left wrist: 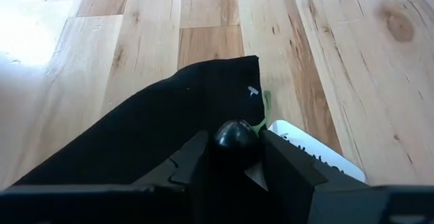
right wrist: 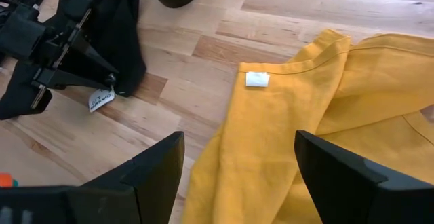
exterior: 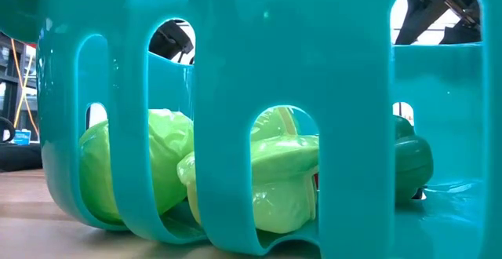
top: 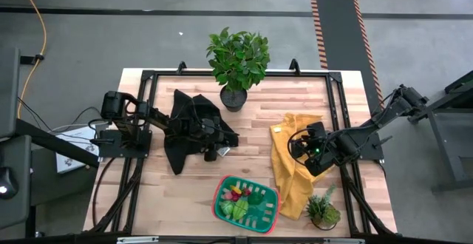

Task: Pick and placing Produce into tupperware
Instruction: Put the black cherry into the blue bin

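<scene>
My left gripper [top: 211, 148] stands low over a black cloth [top: 191, 129] at the table's middle left, shut on a small dark round piece of produce [left wrist: 236, 137] with a thin green stem [left wrist: 264, 110]. The tupperware [top: 219, 200], green with a red rim, sits near the front edge and holds lime-green, red and dark green produce [top: 238, 198]. In the low view its slotted wall [exterior: 353, 94] fills the picture, with lime-green pieces [exterior: 157, 165] behind the slots. My right gripper [right wrist: 239, 173] hovers open above a yellow cloth [top: 290, 171] at the right. My left gripper pinches the dark round piece by its two sides [left wrist: 218, 142], one finger [left wrist: 196, 159] on each side. The fingers slant down from the table's left side. The piece sits at the black cloth's edge [left wrist: 224, 68]; I cannot tell whether it is lifted off the cloth.
A large potted plant [top: 238, 59] stands at the far middle, and a small one [top: 323, 211] at the front right corner. A white tag [left wrist: 319, 157] lies by the black cloth. Bare wood [top: 255, 140] shows between the two cloths.
</scene>
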